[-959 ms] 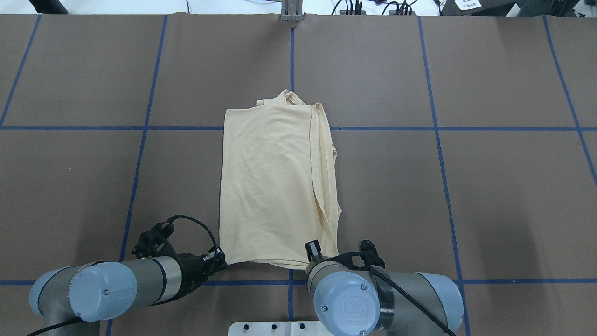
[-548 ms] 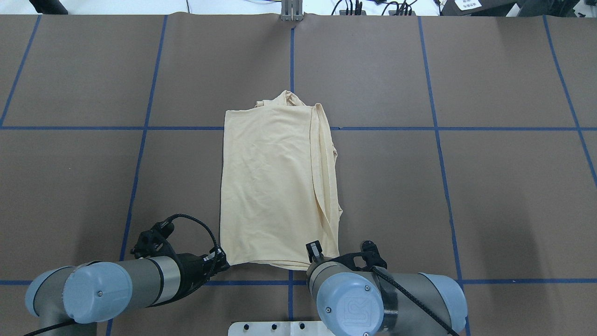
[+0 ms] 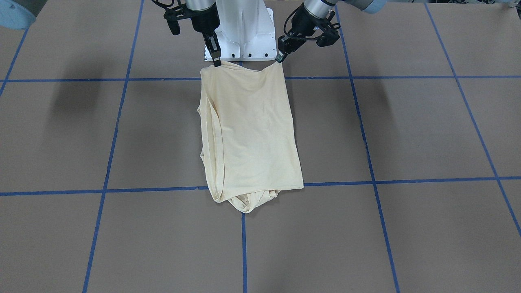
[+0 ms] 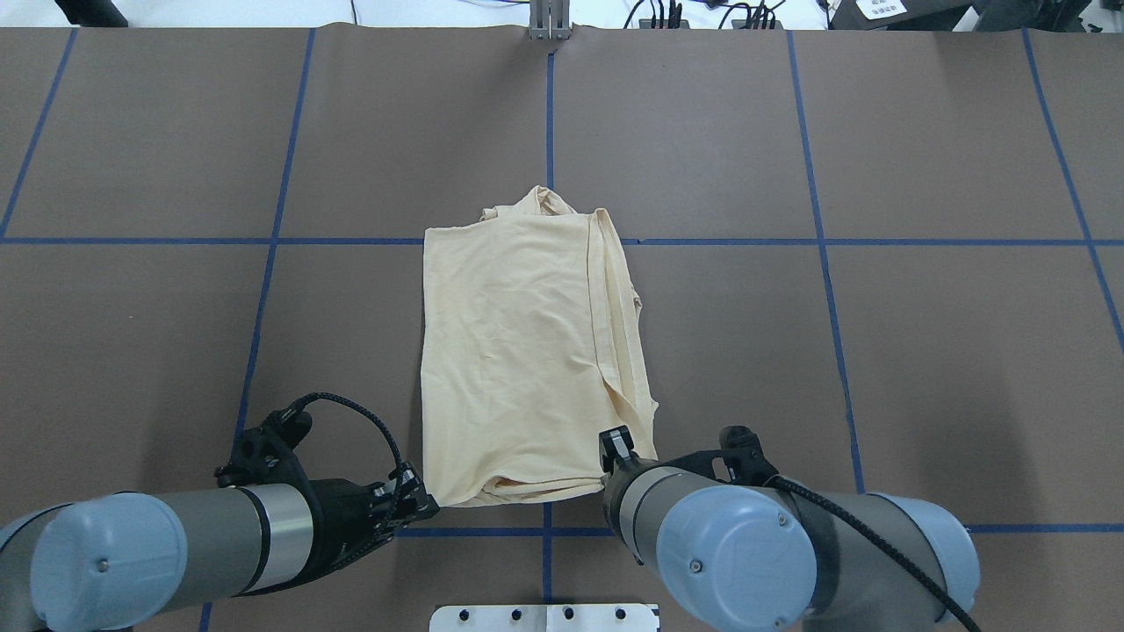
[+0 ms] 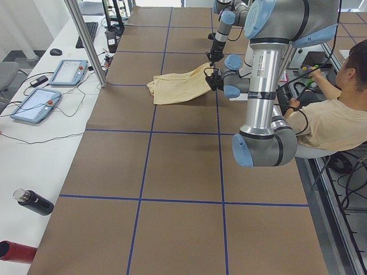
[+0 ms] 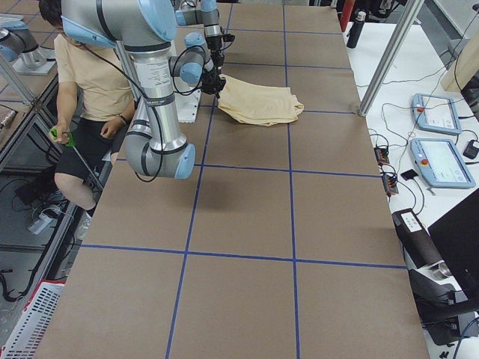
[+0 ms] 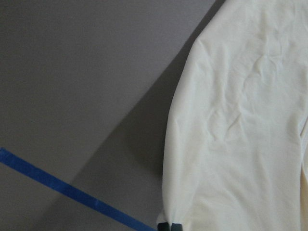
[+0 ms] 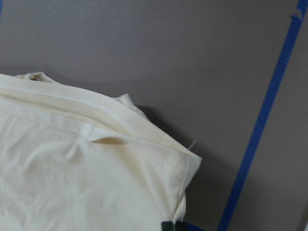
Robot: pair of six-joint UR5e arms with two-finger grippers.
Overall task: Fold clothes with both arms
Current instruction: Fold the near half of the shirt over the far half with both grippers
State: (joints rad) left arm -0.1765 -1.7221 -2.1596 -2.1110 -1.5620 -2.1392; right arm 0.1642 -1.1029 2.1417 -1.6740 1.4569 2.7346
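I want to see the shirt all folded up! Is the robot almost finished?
About halfway. Done: the T-shirt has its sides folded in, making one long narrow strip. In hand: the left tool and right tool each pinch a corner of the near edge, lifted a little. Left: probably carrying that edge over to the far end.

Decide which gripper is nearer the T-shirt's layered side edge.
Right. The right gripper grips the corner where the layered edge ends; the left gripper grips the opposite corner, across the T-shirt.
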